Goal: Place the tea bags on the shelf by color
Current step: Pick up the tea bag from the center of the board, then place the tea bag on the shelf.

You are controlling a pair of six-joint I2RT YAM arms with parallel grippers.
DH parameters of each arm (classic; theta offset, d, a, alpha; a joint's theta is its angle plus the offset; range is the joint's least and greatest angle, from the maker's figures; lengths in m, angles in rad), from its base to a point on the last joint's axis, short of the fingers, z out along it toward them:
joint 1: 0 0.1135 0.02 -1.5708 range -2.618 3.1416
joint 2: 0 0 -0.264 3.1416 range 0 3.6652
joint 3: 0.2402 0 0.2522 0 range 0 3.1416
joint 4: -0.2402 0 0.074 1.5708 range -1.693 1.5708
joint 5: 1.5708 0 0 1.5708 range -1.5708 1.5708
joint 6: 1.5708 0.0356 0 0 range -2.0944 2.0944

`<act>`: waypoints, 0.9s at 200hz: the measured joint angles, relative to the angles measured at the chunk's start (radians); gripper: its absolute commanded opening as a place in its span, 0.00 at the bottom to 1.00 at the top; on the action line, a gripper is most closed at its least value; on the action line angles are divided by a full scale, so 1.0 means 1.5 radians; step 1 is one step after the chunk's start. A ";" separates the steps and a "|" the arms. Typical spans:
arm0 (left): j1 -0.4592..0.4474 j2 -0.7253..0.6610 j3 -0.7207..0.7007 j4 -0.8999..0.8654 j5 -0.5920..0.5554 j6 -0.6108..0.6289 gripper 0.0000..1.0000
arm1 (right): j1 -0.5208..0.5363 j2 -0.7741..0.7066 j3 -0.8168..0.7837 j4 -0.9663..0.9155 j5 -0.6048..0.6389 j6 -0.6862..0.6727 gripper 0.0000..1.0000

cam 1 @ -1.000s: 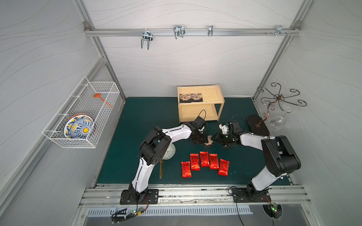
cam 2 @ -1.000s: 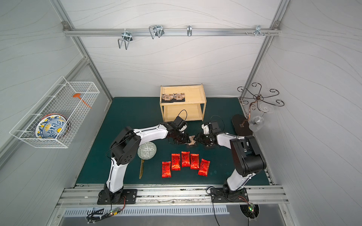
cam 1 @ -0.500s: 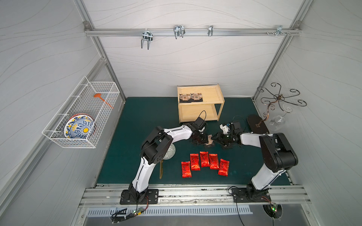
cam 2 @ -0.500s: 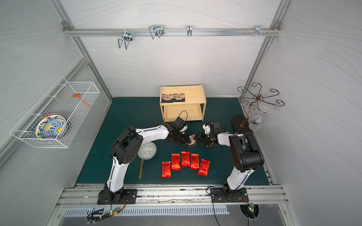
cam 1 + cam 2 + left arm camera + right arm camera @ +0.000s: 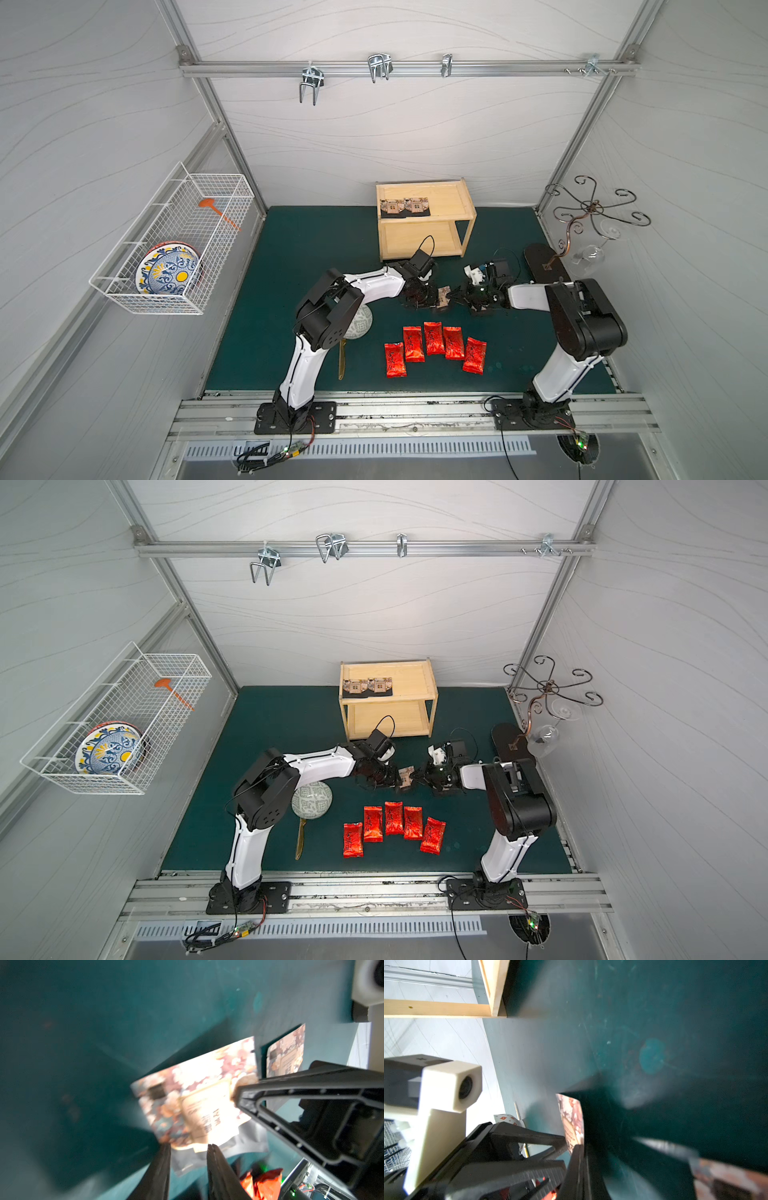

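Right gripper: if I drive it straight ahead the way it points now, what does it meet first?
The beige packet: the right gripper looks shut on its edge. Directly beyond is the left gripper, its fingertips at the same packet. There seems to be little free travel, though depth is hard to judge.

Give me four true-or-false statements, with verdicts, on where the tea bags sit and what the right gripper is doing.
1. Two beige packets lie on the shelf's top tray. True.
2. The five red sachets lie on the lower tier. False: they lie on the green mat.
3. The right gripper is shut on a beige packet. True.
4. The wire basket holds a red sachet. False: it holds a patterned plate and an orange utensil.
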 measured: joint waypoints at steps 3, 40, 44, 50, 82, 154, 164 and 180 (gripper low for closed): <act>0.003 -0.007 -0.003 -0.003 0.000 0.000 0.36 | 0.000 -0.005 -0.001 -0.001 -0.001 0.001 0.00; 0.056 -0.152 -0.047 -0.036 -0.007 0.005 0.37 | 0.000 -0.126 -0.004 -0.030 -0.004 0.002 0.00; 0.062 -0.169 -0.050 -0.039 -0.009 0.006 0.37 | 0.000 -0.142 -0.002 -0.035 -0.005 0.002 0.00; 0.071 -0.200 -0.054 -0.043 -0.011 0.008 0.37 | 0.000 -0.164 0.001 -0.041 -0.005 0.001 0.00; 0.114 -0.312 -0.074 -0.056 -0.025 0.024 0.38 | 0.000 -0.246 0.076 -0.107 -0.002 -0.008 0.00; 0.117 -0.330 -0.079 -0.104 -0.039 0.063 0.40 | -0.006 -0.088 0.411 -0.159 -0.006 -0.033 0.00; 0.117 -0.328 -0.079 -0.104 -0.039 0.065 0.40 | -0.006 -0.049 0.455 -0.160 -0.005 -0.035 0.00; 0.117 -0.324 -0.079 -0.105 -0.039 0.070 0.40 | -0.009 0.010 0.522 -0.166 -0.007 -0.037 0.00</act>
